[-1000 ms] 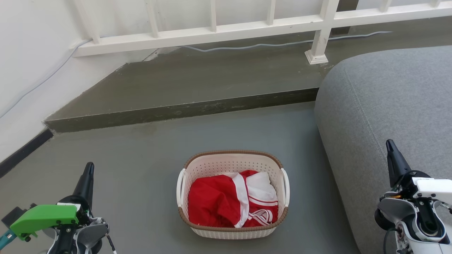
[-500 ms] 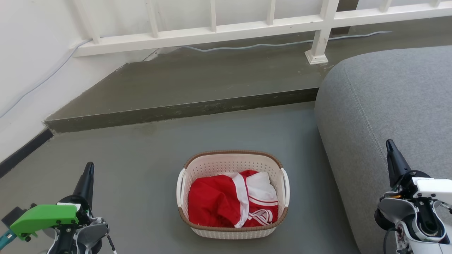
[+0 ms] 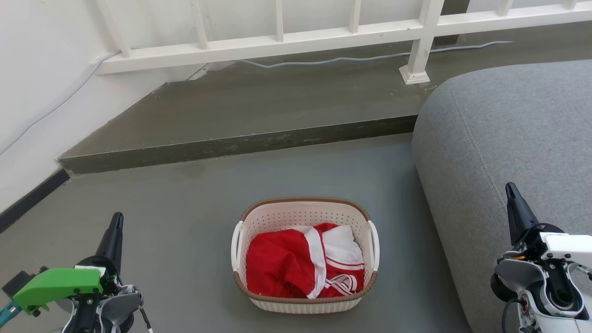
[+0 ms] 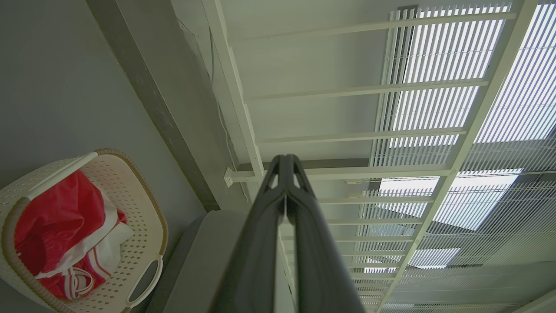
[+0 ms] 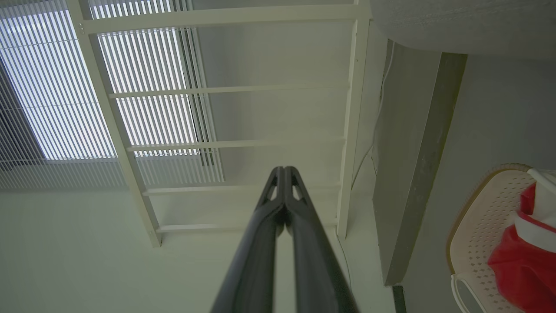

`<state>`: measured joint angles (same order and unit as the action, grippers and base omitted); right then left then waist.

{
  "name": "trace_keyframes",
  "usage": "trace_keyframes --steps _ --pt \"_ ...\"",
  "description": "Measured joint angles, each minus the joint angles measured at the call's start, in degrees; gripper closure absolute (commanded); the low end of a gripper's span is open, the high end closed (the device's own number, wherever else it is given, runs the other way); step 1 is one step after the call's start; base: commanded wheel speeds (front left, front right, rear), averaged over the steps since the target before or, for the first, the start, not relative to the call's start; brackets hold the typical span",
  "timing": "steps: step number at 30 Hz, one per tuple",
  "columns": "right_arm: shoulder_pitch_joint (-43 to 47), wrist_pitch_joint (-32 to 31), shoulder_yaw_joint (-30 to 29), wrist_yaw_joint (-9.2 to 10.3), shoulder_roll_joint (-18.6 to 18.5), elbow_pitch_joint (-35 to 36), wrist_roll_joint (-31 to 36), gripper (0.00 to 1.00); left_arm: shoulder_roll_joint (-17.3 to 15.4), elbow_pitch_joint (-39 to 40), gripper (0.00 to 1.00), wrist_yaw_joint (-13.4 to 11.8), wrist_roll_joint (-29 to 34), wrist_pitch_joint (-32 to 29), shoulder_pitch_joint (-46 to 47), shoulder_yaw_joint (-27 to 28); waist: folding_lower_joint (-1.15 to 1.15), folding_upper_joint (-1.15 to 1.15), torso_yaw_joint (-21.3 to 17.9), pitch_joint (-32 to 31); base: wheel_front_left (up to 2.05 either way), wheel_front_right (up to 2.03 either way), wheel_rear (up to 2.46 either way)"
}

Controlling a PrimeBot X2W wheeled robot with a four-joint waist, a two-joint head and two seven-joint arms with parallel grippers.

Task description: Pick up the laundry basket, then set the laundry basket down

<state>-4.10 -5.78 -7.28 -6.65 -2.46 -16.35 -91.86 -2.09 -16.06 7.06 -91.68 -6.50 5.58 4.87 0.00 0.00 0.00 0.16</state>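
The laundry basket (image 3: 305, 215), cream-white and perforated with a brown woven rim and white side handles, stands on the grey floor in the head view with red and white clothing (image 3: 303, 266) inside. It also shows at the lower left of the left wrist view as the laundry basket (image 4: 143, 204) and at the right edge of the right wrist view as the laundry basket (image 5: 478, 230). My left gripper (image 3: 115, 222) is shut, well to the basket's left, holding nothing. My right gripper (image 3: 511, 192) is shut too, far to its right over the sofa. Both grippers' fingers meet at their tips (image 4: 285, 158) (image 5: 283, 169).
A grey sofa (image 3: 508, 134) rises close to the basket's right side. Behind the basket a raised concrete step (image 3: 240, 143) crosses the floor, with a white railing (image 3: 277, 41) and a cable (image 3: 347, 59) on it. A white wall (image 3: 32, 92) runs along the left.
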Motion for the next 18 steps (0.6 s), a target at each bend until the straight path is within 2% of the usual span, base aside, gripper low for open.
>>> trace_keyframes --steps 18 --pt "0.0 -0.01 -0.02 -0.08 0.03 0.1 0.0 1.0 0.0 0.07 1.0 0.0 0.0 0.0 0.0 0.0 0.0 0.0 0.0 0.0 0.0 0.0 0.0"
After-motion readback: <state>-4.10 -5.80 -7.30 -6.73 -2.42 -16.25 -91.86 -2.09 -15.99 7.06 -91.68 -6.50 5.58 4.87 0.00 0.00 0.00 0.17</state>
